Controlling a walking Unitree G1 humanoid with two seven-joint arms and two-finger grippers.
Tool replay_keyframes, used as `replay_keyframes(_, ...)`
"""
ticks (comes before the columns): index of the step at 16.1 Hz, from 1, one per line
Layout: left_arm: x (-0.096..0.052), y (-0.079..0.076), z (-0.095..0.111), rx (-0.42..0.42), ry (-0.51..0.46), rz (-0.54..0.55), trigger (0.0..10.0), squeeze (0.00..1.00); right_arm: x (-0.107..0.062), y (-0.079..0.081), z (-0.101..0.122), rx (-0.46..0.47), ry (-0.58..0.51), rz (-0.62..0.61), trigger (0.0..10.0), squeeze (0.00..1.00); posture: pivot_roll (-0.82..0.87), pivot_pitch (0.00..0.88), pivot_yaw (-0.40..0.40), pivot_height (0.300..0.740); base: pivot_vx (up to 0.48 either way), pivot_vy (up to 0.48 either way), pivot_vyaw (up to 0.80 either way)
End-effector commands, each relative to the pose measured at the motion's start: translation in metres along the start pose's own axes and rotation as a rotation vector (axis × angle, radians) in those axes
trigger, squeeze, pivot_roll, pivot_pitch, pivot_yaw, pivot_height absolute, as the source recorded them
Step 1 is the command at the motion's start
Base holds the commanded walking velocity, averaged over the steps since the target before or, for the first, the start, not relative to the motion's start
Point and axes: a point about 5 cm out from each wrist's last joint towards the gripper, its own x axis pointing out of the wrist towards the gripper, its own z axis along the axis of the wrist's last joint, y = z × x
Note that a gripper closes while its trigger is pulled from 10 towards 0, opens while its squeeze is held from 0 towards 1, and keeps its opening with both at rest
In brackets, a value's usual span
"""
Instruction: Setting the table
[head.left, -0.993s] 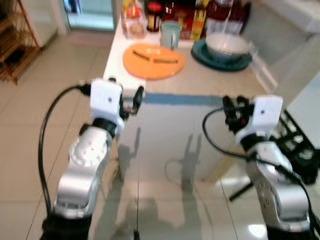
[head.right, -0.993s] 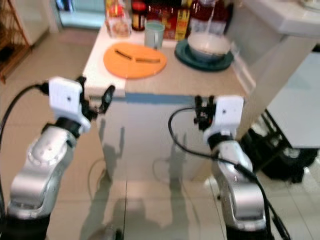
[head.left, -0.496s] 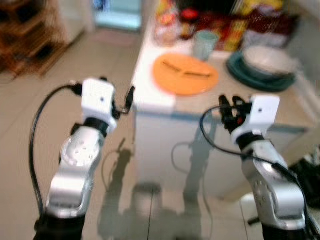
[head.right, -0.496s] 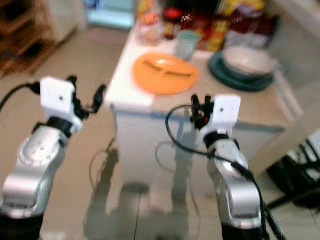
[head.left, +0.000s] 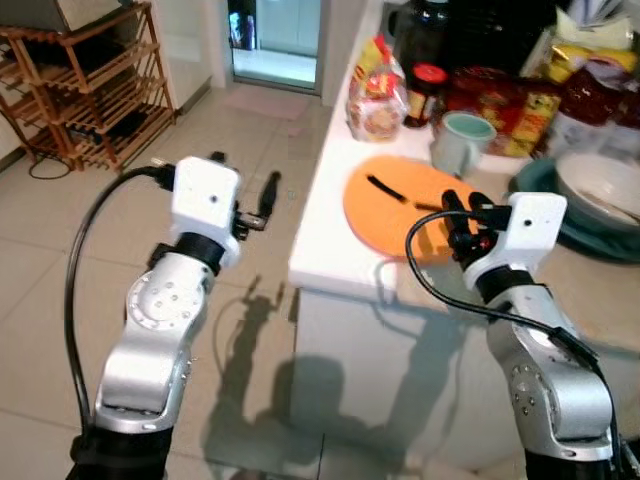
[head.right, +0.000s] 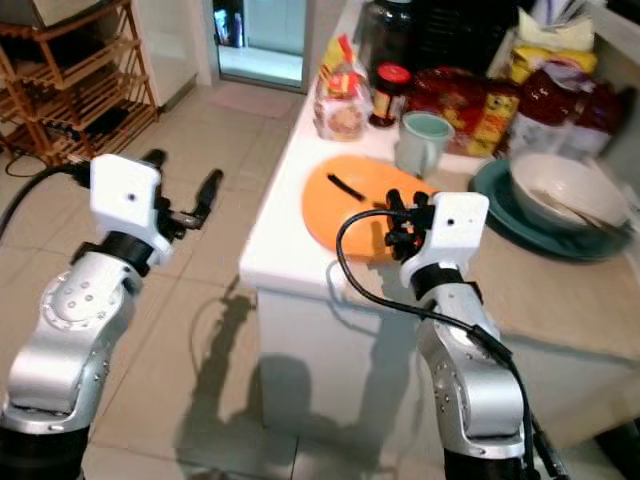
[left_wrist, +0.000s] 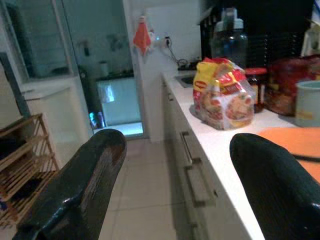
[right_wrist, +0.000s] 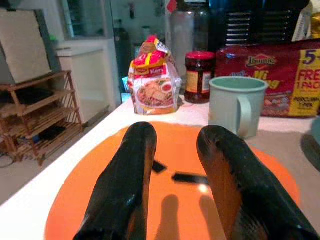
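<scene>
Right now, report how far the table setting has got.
Done: nothing looks set out yet. The orange plate, mug and bowl on its dark plate sit bunched on the counter by the jars and packets.
In hand: nothing held. The right gripper hovers open over the orange plate; the left gripper is open beside the counter.
Left: grasp the plate and lay everything out.

both arms raised; left pincer (head.left: 262, 200) spread, right pincer (head.right: 408, 218) narrower.
</scene>
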Motion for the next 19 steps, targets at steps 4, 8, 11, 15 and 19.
replay_keyframes(4, -0.004, -0.018, 0.006, -0.016, -0.05, -0.207, 10.0, 0.0, -0.007, -0.015, 0.003, 0.051, 0.038, -0.063, 10.0, 0.92, 0.05, 0.021, -0.068, 0.74, 0.0, 0.0, 0.0)
replay_keyframes(8, -0.006, -0.022, 0.01, -0.047, -0.067, -0.349, 10.0, 0.0, 0.005, -0.043, 0.011, 0.047, 0.107, -0.175, 10.0, 1.0, 0.05, 0.03, -0.054, 0.74, 0.0, 0.0, 0.0)
replay_keyframes(11, -0.008, -0.034, 0.011, -0.078, -0.065, -0.464, 10.0, 0.0, 0.01, -0.065, 0.015, 0.059, 0.206, -0.253, 10.0, 1.0, 0.04, 0.032, -0.046, 0.74, 0.0, 0.0, 0.0)
replay_keyframes(15, -0.007, -0.039, 0.009, -0.093, -0.063, -0.499, 10.0, 0.0, 0.02, -0.076, 0.012, 0.175, 0.333, -0.213, 10.0, 0.59, 0.02, 0.032, -0.038, 0.74, 0.0, 0.0, 0.0)
replay_keyframes(19, -0.01, -0.046, 0.0, -0.113, -0.013, -0.553, 10.0, 0.0, 0.033, -0.074, 0.007, 0.191, 0.43, -0.151, 10.0, 0.0, 0.04, 0.037, -0.062, 0.74, 0.0, 0.0, 0.0)
